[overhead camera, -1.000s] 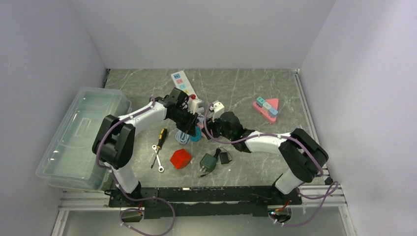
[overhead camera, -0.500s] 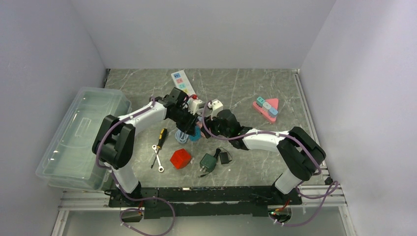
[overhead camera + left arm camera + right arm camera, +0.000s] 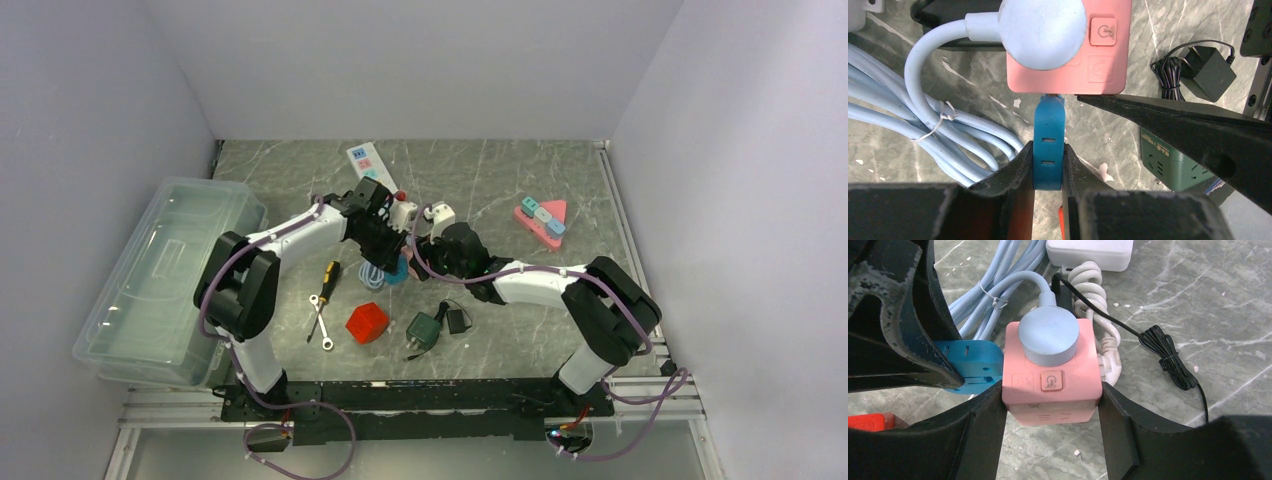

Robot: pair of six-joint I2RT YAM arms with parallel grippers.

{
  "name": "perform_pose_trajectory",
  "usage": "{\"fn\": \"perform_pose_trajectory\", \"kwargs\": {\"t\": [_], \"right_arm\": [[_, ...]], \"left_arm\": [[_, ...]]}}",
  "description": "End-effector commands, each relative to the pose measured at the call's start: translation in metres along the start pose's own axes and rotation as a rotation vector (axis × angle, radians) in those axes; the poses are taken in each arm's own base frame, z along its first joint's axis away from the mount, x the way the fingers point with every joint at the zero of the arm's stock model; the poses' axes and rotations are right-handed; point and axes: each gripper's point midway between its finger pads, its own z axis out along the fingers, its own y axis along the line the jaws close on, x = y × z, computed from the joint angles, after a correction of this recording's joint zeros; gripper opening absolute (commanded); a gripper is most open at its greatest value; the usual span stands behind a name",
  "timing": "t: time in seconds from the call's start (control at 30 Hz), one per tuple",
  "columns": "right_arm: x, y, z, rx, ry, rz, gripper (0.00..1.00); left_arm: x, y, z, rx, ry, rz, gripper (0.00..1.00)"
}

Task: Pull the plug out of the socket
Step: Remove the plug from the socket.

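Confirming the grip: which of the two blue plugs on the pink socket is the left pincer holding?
The flat bright-blue plug beside the pink socket, not the round pale-blue plug on top.

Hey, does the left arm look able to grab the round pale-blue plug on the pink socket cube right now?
Probably not yet: the left pincer is shut on the blue side plug, though the round plug sits uncovered.

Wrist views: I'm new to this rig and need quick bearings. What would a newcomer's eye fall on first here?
First, the pink socket cube at mid-table, gripped on both sides by the right gripper, with a round pale blue plug on its top face. Next, the bright blue plug meeting the cube's side, pinched by the left gripper.
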Motion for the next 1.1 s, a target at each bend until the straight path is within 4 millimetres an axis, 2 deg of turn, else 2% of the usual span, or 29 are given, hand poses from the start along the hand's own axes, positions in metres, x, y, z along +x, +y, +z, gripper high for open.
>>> {"fn": "perform_pose_trajectory", "kwargs": {"t": [0.0,0.27,0.47,0.6,0.73,0.93,1.0,1.07], "right_arm": [[-0.004,-0.023,-0.004,0.086,-0.015,-0.012,0.00],[-0.004,-0.026,-0.006,0.103,-0.019,-0.014,0.00],[-0.003,-0.028,-0.003,0.115,-0.010,-0.012,0.00],[-0.002,-0.028,-0.003,0.116,-0.008,-0.013,0.00],[-0.002,-0.028,-0.004,0.112,-0.010,-0.012,0.00],[-0.004,-0.028,-0.006,0.113,-0.018,-0.011,0.00],[-0.004,-0.028,-0.006,0.114,-0.019,-0.011,0.00],[-0.004,-0.028,-0.006,0.116,-0.018,-0.011,0.00]], "left_arm": [[0.011,0.035,-0.009,-0.144,0.041,-0.027,0.00],[-0.010,-0.034,-0.024,0.230,-0.090,0.050,0.00],[-0.014,-0.051,-0.034,0.337,-0.122,0.062,0.00],[-0.014,-0.047,-0.034,0.310,-0.123,0.056,0.00],[-0.008,-0.019,-0.027,0.168,-0.080,0.005,0.00],[-0.004,0.005,-0.031,0.082,-0.060,-0.052,0.00],[-0.002,0.006,-0.039,0.118,-0.065,-0.074,0.00],[0.003,-0.005,-0.044,0.206,-0.064,-0.083,0.00]]}}
